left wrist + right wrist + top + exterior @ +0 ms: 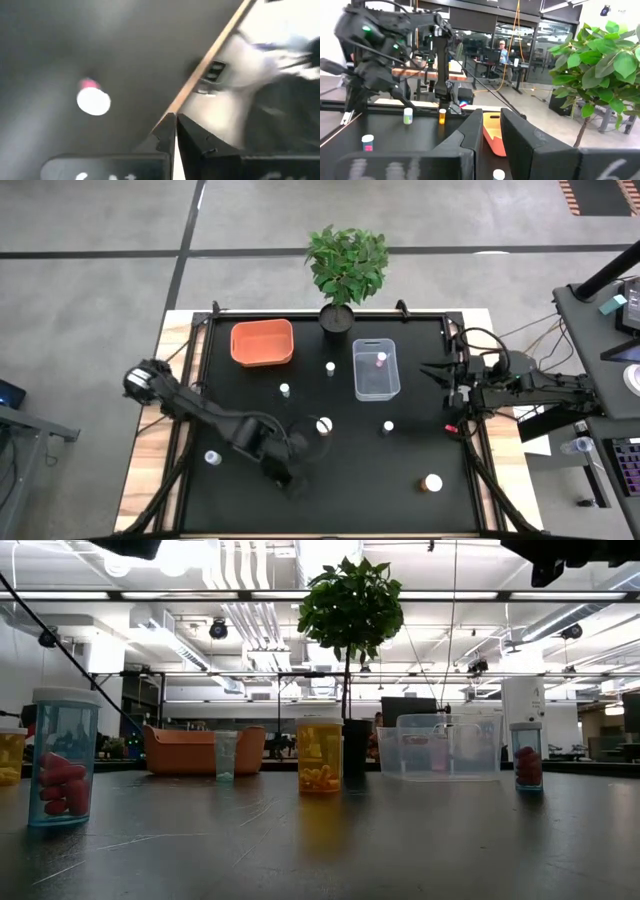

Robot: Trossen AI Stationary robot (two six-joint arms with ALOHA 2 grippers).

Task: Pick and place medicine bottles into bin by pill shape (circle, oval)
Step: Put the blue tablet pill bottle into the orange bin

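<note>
Several small medicine bottles stand upright on their bases on the black table: white-capped ones (284, 390), (323, 425), (388, 426), one near the left edge (212, 458) and one at the near right (432, 482). Another bottle (381, 360) stands inside the clear bin (376, 385). The orange bin (262, 343) is at the far left. My left gripper (292, 483) hangs shut over the near middle of the table, tipped downward, holding nothing; its wrist view shows a white-capped bottle (93, 100) ahead. My right gripper (430, 370) waits level at the right edge, slightly open, holding nothing.
A potted green plant (345, 265) stands at the far edge between the bins. In the low view, a blue-tinted bottle with red pills (65, 755), an amber one (320, 755) and another blue one (527, 755) stand in front. The table's wooden edge (210, 65) lies close to my left gripper.
</note>
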